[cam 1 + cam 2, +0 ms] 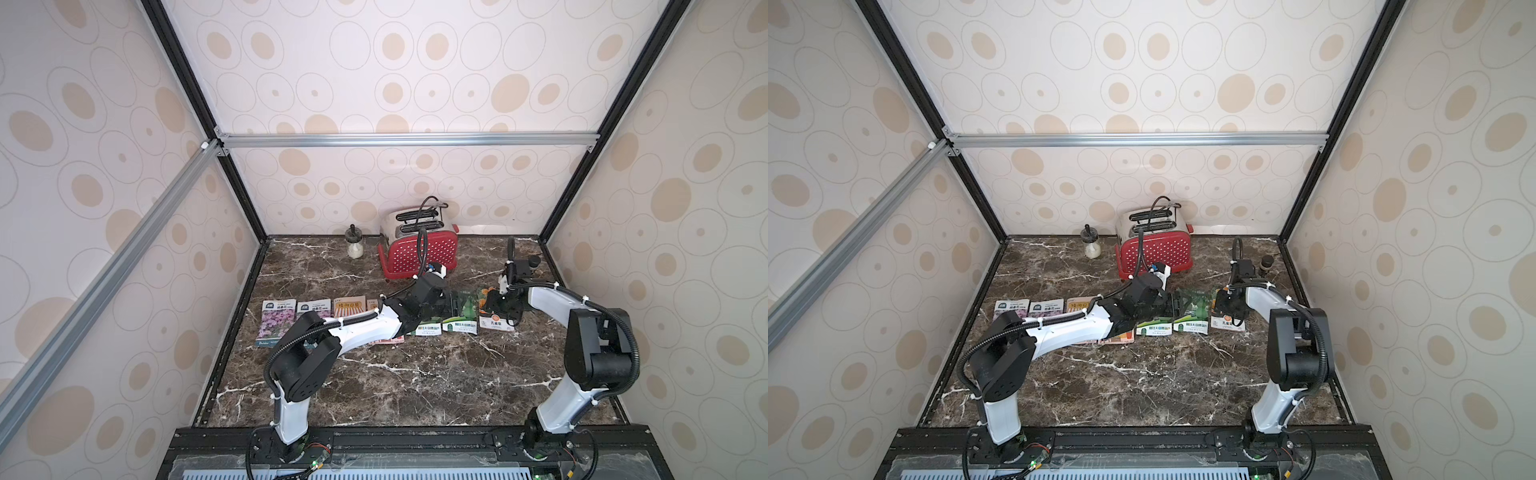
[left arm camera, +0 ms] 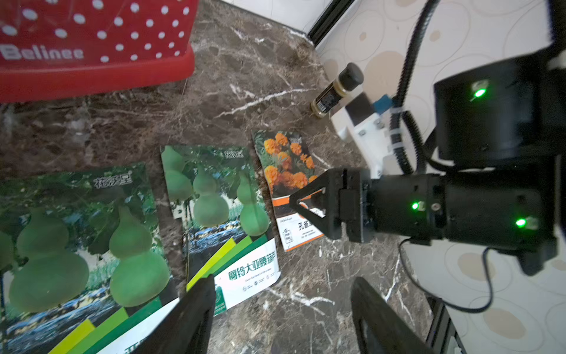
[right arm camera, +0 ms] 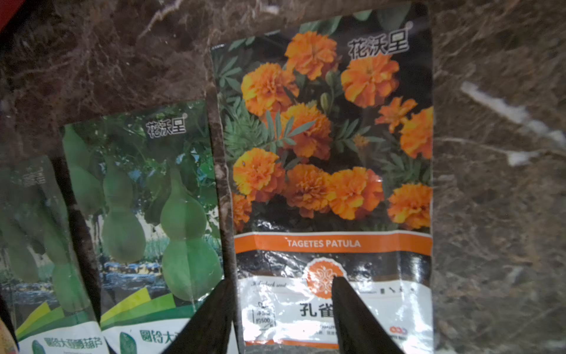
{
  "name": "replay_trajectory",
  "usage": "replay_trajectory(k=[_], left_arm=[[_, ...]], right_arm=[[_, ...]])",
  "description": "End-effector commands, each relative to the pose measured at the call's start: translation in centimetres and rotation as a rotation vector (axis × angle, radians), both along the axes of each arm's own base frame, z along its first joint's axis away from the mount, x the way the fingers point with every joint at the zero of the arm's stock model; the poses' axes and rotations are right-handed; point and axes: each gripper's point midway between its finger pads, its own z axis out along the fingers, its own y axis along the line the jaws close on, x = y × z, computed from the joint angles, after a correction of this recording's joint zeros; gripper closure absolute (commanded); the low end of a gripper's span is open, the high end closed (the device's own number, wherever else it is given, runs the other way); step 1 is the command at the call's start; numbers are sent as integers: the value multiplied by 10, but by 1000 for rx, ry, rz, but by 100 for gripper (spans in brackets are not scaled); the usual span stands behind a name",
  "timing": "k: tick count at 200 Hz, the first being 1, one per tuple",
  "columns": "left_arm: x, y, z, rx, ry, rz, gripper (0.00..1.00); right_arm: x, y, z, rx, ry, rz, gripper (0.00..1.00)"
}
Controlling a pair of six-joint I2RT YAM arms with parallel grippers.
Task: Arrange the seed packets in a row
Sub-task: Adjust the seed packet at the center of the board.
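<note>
L fingers (image 2: 196, 312) stand apart over a green-gourd packet (image 2: 214, 199), R fingers (image 3: 214, 315) apart over the orange-flower packet (image 3: 330, 153), twd the desk's (image 1: 415, 374) right edge.

Your left arm (image 1: 357, 328) starts from its base at the lower left of a top view, bends at the elbow and reaches toward the upper right, as far as the middle of the frame. Its wrist is tilted downward, and the left gripper (image 2: 283, 279) holds its two dark fingers (image 2: 196, 309) wide apart. Your right arm (image 1: 557, 399) rises from the lower right, folds at the elbow and extends left toward the middle. The right gripper (image 3: 282, 280) points down, low, with its jaws partly apart. In the left wrist view it enters from the right side.
</note>
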Motion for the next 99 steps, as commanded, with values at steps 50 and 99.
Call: replay_trajectory(k=[50, 99], left_arm=[[-7, 9, 0, 11, -15, -19, 29], [-7, 11, -1, 2, -13, -18, 29]], right_arm=[[-15, -4, -13, -87, 96, 66, 45], [-26, -6, -18, -97, 134, 80, 46]])
